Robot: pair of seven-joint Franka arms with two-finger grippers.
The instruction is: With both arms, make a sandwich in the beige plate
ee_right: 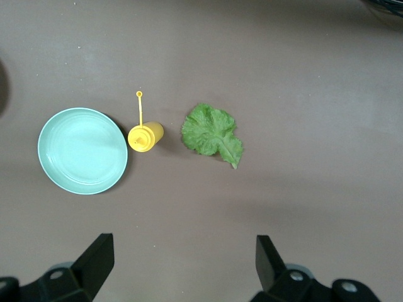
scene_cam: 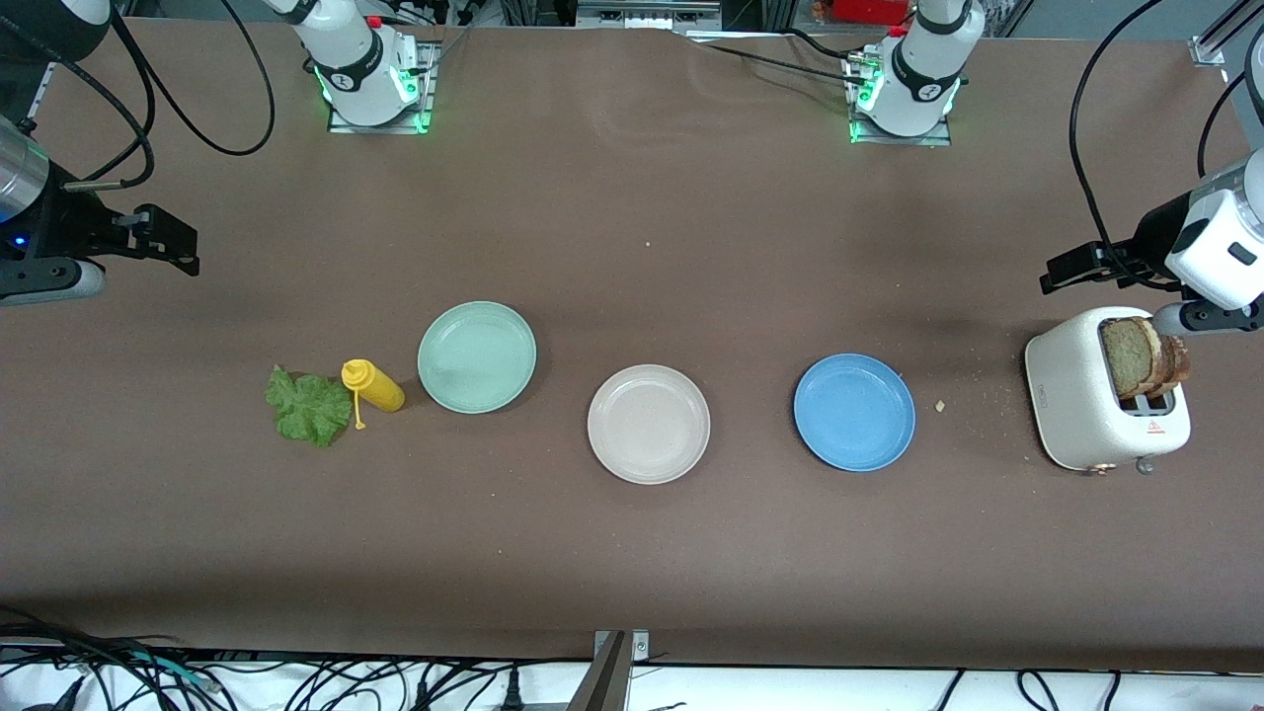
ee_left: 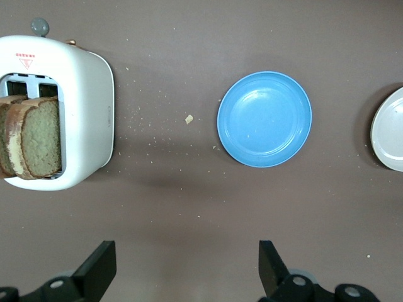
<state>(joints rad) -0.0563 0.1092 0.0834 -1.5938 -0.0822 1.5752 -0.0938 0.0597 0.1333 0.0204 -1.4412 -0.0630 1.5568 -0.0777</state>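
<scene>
The beige plate (scene_cam: 649,424) lies empty at the middle of the table; its edge shows in the left wrist view (ee_left: 390,129). Two brown-crusted bread slices (scene_cam: 1145,357) stand in the white toaster (scene_cam: 1076,405) at the left arm's end; they also show in the left wrist view (ee_left: 34,145). The green lettuce leaf (scene_cam: 308,406) lies flat at the right arm's end and shows in the right wrist view (ee_right: 212,134). My left gripper (scene_cam: 1071,269) (ee_left: 187,258) is open and empty over bare table beside the toaster. My right gripper (scene_cam: 168,242) (ee_right: 182,251) is open and empty over bare table beside the lettuce.
A yellow squeeze bottle (scene_cam: 372,385) lies between the lettuce and an empty mint-green plate (scene_cam: 477,356). An empty blue plate (scene_cam: 854,412) lies between the beige plate and the toaster. Crumbs lie scattered near the toaster.
</scene>
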